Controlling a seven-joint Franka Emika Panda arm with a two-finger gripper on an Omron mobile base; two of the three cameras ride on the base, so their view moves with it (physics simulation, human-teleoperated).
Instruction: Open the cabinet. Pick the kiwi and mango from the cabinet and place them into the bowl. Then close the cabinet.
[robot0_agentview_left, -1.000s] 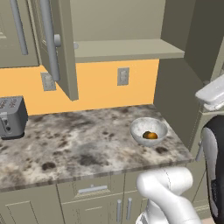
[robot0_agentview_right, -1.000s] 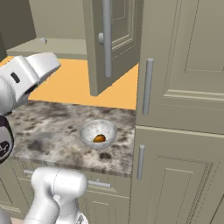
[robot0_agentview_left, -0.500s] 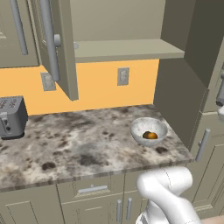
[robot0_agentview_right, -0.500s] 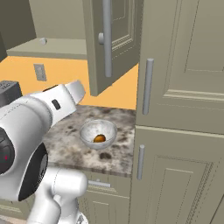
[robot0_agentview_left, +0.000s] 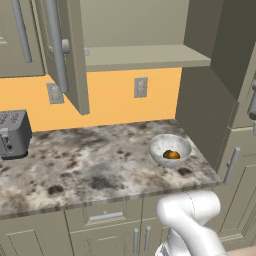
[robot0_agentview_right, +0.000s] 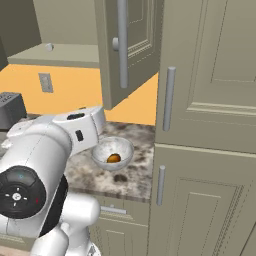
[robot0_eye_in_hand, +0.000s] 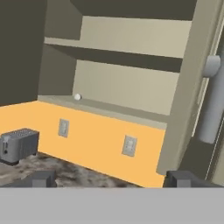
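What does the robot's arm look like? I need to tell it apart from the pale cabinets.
The arm is glossy white with rounded, bulbous segments and a dark circular joint cap bearing small light markings. The gripper ends in two small dark grey blocky fingertips.

I am facing an orange wall (robot0_agentview_left: 115, 100) with two outlets (robot0_agentview_left: 141, 87), a speckled stone counter (robot0_agentview_left: 90, 165) and a toaster (robot0_agentview_left: 13, 133) sitting at its left end

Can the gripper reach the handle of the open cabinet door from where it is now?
Probably yes. The gripper is open and faces the cabinet, with the door handle close beside it on the right and nothing in between.
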